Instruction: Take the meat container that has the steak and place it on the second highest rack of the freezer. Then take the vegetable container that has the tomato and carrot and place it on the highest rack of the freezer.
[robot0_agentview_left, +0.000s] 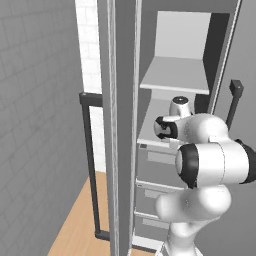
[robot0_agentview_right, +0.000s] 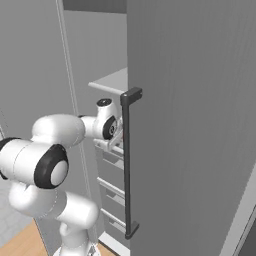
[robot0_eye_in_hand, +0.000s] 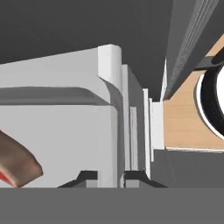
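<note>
Steak, reddish-brown, lies in a pale container whose rim the hand pinches inside the freezer.

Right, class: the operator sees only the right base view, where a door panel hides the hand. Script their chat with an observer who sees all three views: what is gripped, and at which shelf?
Operator: Is the gripper holding anything?
Observer: Yes. In the hand view the gripper is shut on the wall of the white container, with the steak lying inside.
Operator: Which shelf is it at?
Observer: In the left base view the arm reaches in at the lower open shelf, beneath the highest rack.
</note>
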